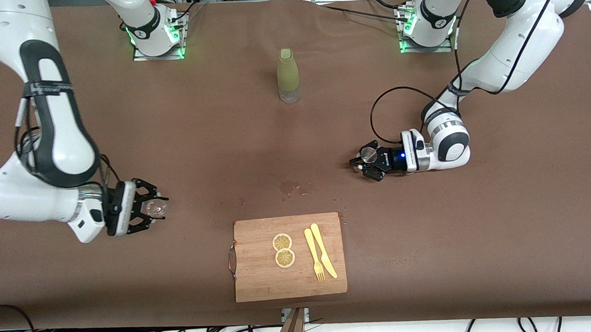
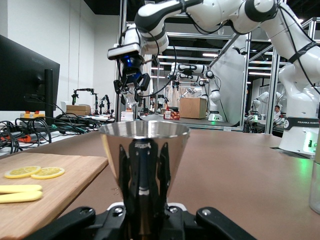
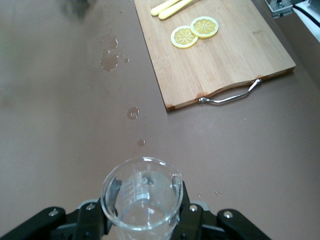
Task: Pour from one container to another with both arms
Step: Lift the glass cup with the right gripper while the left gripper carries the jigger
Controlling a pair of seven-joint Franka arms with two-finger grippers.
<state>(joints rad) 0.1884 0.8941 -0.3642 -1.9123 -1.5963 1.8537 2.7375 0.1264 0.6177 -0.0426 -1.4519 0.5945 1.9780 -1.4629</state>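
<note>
Board handle (image 3: 231, 95), clear beaker (image 3: 141, 192) rim

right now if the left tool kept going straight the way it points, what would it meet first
Probably nothing on the table. The left tool, shut on a metal cup, points toward the right arm's end. The cutting board lies nearer the front camera, off that line. Farther along is the right tool with its glass, though depth is unclear.

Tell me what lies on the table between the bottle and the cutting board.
In the front view, only bare brown table and a small wet spill patch lie between the bottle and the cutting board.
</note>
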